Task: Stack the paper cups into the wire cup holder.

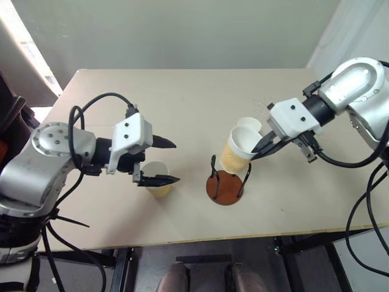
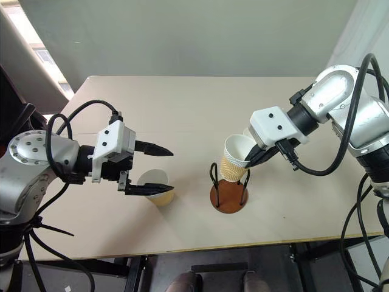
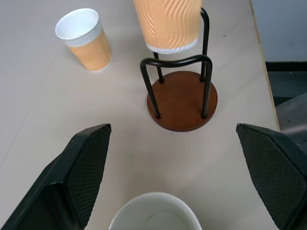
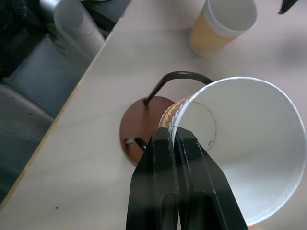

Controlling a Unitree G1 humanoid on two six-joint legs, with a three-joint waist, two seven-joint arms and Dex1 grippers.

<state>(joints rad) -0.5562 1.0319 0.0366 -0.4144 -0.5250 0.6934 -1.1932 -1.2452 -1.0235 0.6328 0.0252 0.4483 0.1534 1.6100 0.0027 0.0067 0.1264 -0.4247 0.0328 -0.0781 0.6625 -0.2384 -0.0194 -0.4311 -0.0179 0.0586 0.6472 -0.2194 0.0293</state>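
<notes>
We see our right pincer (image 1: 262,148) closed on the rim of one paper cup (image 1: 238,149), one finger inside the white wall and one outside, so the cup hangs tilted from the fingertips with its mouth turned up and toward the right arm. That held cup sits just above the wire cup holder (image 1: 225,182), its narrow bottom down among the tops of the black wire loops and clear of the reddish-brown disc base, which stands on the bench (image 1: 182,103) near the front edge. A second paper cup (image 1: 250,124) stands upright on the bench just behind the held one, close to the right pincer's wrist. Our left pincer (image 1: 163,162) is wide open and holds nothing; its two black fingers point toward the holder, which stands well apart from them. The third paper cup (image 1: 158,177) stands upright on the bench directly under that open pincer, partly hidden by the lower finger, its white rim visible between the fingers in the left wrist view.
</notes>
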